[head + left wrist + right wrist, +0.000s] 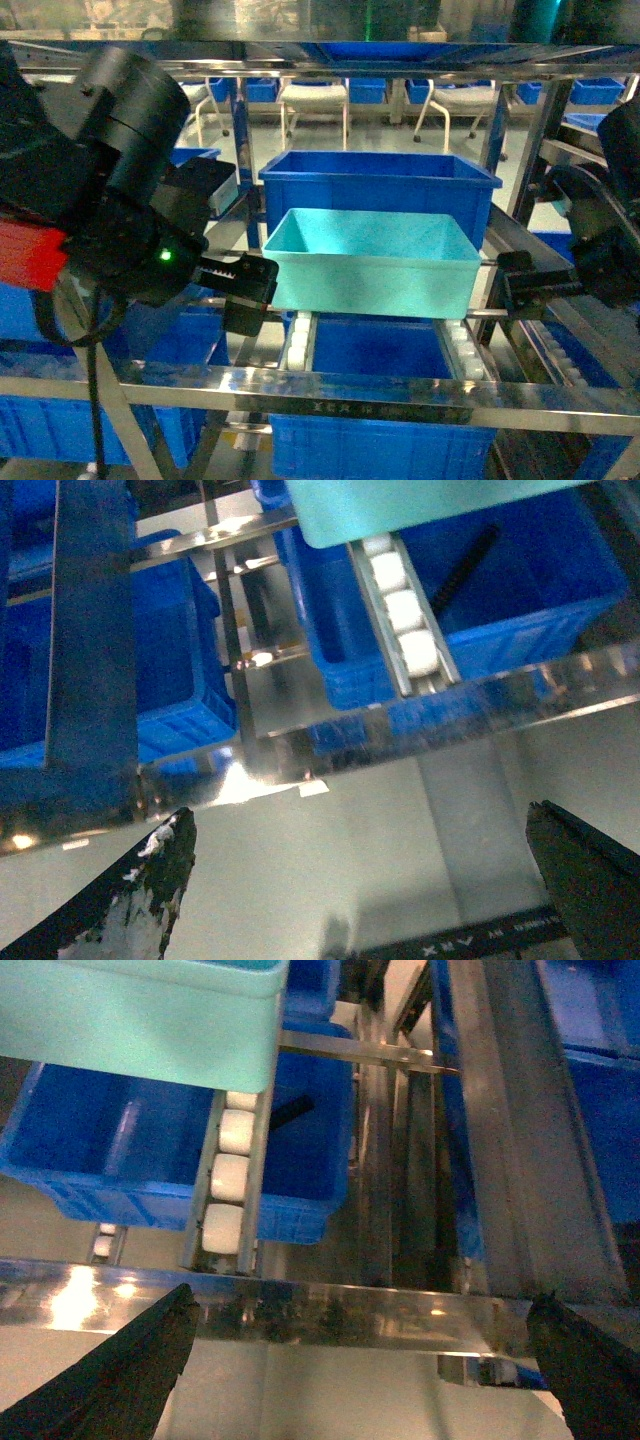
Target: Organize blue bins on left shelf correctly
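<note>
Flanking a turquoise bin (372,262) from both sides, the two arms reach into the middle shelf (400,392) at the level of its sloped roller tracks. Left arm: a bulky black arm with a red section and a lit green indicator fills the left of the head view, and its left gripper (248,290) sits just beside the bin's lower left corner; whether it touches the wall cannot be told. In the left wrist view the two dark fingers (150,895) stand wide apart at the lower corners with only the shelf's rail and the floor between them, so the fingers are released and grasp nothing. Right arm: it enters from the right edge of the head view, and the right gripper (530,282) lies just beside the bin's right end wall. The right wrist view shows its fingers (130,1385) likewise spread wide and unloaded, with a steel cross rail in front of them. Turquoise bin: it rests upright, open side up, on the white rollers (225,1175) of the tracks, its long axis running left to right across the head view and one long wall facing the camera. A dark-blue crate (380,180) stands directly behind it on the same level, and another dark-blue crate (378,350) sits on the level below, under the tracks.
</note>
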`<state>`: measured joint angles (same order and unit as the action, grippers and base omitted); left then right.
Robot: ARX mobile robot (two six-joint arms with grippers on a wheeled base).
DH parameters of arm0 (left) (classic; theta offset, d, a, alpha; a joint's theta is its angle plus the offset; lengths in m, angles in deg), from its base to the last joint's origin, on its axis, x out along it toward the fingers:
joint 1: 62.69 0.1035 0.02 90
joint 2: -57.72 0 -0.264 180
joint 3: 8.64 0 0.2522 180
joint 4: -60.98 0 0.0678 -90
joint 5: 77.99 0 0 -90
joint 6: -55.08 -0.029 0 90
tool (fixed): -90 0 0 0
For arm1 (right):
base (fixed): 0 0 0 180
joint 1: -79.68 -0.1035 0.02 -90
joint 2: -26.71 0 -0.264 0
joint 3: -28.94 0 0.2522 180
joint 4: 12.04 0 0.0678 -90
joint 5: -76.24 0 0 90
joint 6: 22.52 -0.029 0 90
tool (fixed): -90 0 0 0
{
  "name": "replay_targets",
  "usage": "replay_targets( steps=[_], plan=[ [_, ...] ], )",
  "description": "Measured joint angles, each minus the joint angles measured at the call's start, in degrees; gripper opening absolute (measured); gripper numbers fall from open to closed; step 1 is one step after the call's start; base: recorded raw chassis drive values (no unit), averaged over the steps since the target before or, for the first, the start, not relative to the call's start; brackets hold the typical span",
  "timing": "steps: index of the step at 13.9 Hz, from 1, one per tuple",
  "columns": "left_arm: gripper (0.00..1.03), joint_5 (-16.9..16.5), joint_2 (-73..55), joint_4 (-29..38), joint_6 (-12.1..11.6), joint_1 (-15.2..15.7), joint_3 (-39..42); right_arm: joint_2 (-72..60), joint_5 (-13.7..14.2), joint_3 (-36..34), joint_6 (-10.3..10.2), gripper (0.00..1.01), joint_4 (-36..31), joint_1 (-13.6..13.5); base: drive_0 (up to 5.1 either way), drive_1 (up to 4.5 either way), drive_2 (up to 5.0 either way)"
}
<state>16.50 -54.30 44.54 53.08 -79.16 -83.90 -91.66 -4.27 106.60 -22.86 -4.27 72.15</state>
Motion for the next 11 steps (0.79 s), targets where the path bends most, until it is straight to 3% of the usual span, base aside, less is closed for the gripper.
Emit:
replay_targets(
  steps=[3,6,7,8,9,10,11],
  plan=[
    [0.98,-0.96,16.11,-5.7,2.27,-3.17,11.67,12.98,-1.31,-9.31,-3.82,0.98,2.75,0.11,0.0,0.0,0.0],
    [0.98,-1.68,17.16,-6.27,3.28,-4.04,13.09,16.66,-1.86,-11.41,-4.85,0.98,3.87,0.11,0.0,0.0,0.0],
    [0.89,5.81,16.22,17.7,3.02,-4.31,19.87,16.41,-1.86,-11.54,-5.05,0.98,3.74,0.2,0.0,0.0,0.0],
    [0.78,10.99,16.57,34.95,2.86,-3.56,28.0,14.32,-2.99,-18.03,-3.39,0.88,-20.65,0.57,0.0,0.0,0.0],
    [0.65,12.07,19.45,49.86,2.82,-1.25,37.46,13.84,-3.58,-26.8,-1.68,0.75,-38.25,1.46,0.0,0.0,0.0],
    [0.53,11.85,23.32,61.81,2.84,1.46,42.21,14.8,-3.82,-34.32,-1.03,0.64,-49.51,1.88,0.0,0.0,0.0],
    [0.4,10.16,28.46,69.13,2.84,2.82,44.09,19.41,-4.48,-39.54,-0.48,0.49,-61.13,2.47,0.0,0.0,0.0]
  ],
)
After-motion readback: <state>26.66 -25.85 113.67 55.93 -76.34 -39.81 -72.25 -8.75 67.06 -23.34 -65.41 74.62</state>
